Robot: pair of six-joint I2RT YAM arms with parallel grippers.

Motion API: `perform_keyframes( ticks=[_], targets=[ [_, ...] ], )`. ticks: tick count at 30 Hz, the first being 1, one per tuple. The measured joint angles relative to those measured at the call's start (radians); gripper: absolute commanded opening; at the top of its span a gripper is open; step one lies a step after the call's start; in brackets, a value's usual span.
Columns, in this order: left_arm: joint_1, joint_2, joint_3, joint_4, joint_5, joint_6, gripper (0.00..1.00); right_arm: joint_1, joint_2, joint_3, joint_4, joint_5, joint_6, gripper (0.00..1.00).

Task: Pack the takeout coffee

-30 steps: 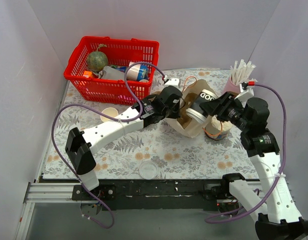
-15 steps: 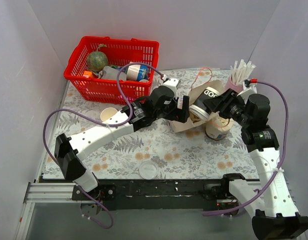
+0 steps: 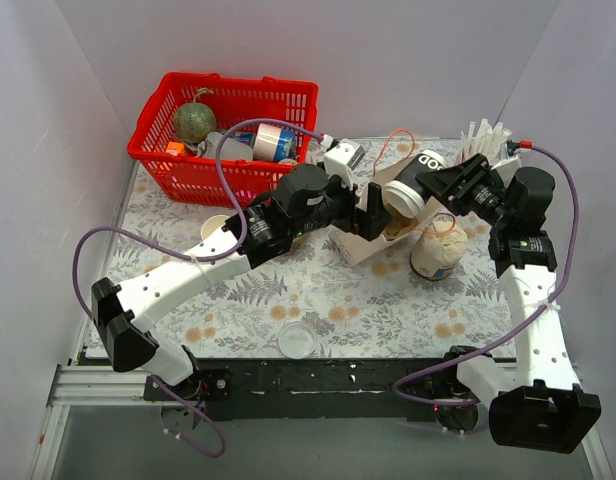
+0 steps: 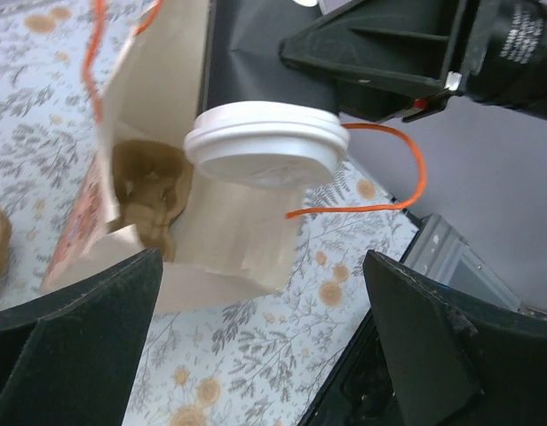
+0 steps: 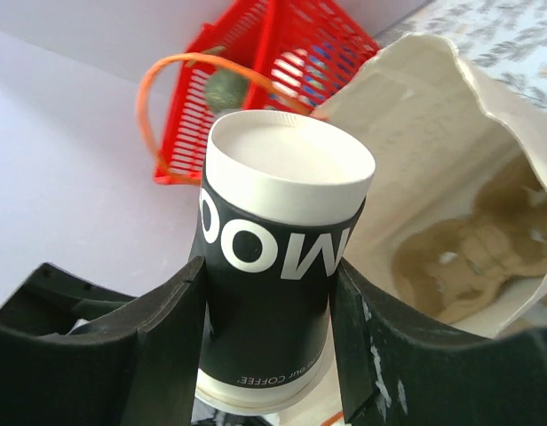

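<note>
hidden: takeout coffee [image 4: 260, 146] — far end out of sight, left wrist view | cut off: paper bag [image 5: 451, 160] at right edge | too small: basket [image 3: 188, 175] contents

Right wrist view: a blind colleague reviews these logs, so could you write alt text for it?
The right gripper clamps the takeout coffee by its dark lettered band, near the open mouth of a cream paper bag with a cardboard insert inside. A red basket stands behind.
</note>
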Motion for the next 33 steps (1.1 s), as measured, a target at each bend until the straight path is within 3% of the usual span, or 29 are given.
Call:
perform_keyframes(
  ticks=[6, 15, 21, 25, 28, 33],
  targets=[
    [0.000, 0.039, 0.011, 0.113, 0.075, 0.089, 0.98, -0.026, 0.008, -0.045, 0.224, -0.168, 0.208, 0.40],
    [0.080, 0.013, -0.010, 0.171, 0.243, 0.192, 0.97, -0.039, 0.014, -0.080, 0.372, -0.306, 0.381, 0.39],
    [0.164, 0.011, -0.011, 0.219, 0.375, 0.167, 0.89, -0.039, 0.015, -0.113, 0.471, -0.351, 0.473, 0.38],
    [0.169, 0.011, -0.011, 0.237, 0.466, 0.164, 0.80, -0.039, 0.015, -0.129, 0.505, -0.364, 0.509, 0.38],
    [0.174, 0.019, -0.009, 0.244, 0.547, 0.165, 0.78, -0.039, 0.015, -0.130, 0.525, -0.370, 0.532, 0.38],
    [0.194, 0.053, 0.010, 0.235, 0.654, 0.171, 0.63, -0.019, 0.016, -0.130, 0.565, -0.380, 0.561, 0.37]
  ],
)
